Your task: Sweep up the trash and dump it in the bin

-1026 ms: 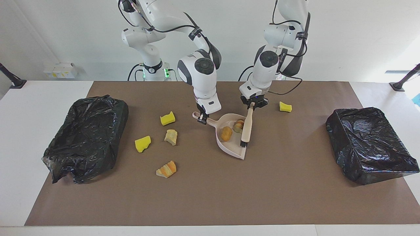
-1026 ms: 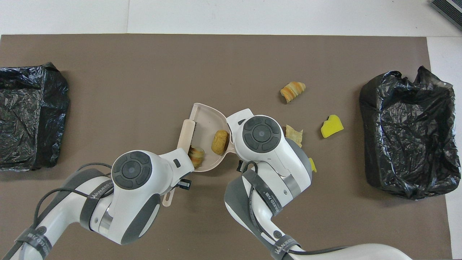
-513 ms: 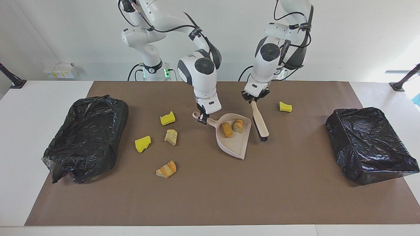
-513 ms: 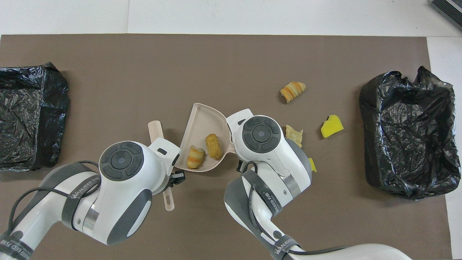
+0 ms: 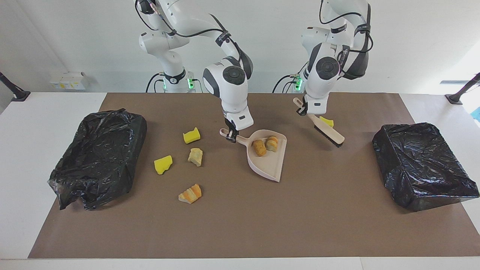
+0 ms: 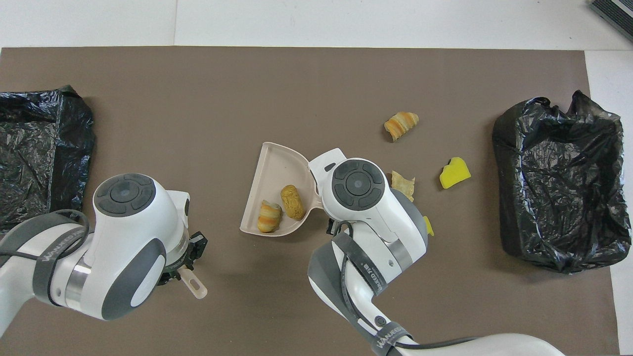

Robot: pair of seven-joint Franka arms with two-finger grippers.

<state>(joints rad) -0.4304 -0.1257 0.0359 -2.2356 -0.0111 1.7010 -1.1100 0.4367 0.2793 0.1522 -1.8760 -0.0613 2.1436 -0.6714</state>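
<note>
two crumpled black plastic-lined bins stand at the ends of the brown paper-covered table [image 5: 337, 225], one at the right arm's end [image 5: 98, 157] and one at the left arm's end [image 5: 423, 165]. the beige plastic dustpan [image 5: 268, 165] lies mid-table with its handle clamped in the closed right gripper [image 5: 231, 137], while the left gripper [image 5: 306, 111] is closed on the handle of the beige bristle brush [image 5: 330, 132], held tilted in the air. of the trash, a brown oval lump [image 5: 258, 147] and an orange-striped piece [image 5: 272, 143] lie in the dustpan, one yellow sponge chunk [image 5: 327, 122] lies just beside the brush, and two yellow chunks [image 5: 191, 135] [image 5: 162, 164], a pale beige lump [image 5: 195, 156] and an orange-striped wedge [image 5: 190, 194] lie between the dustpan and the right arm's bin.

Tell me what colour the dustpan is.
The dustpan is pale beige, clearest in the facing view.
</note>
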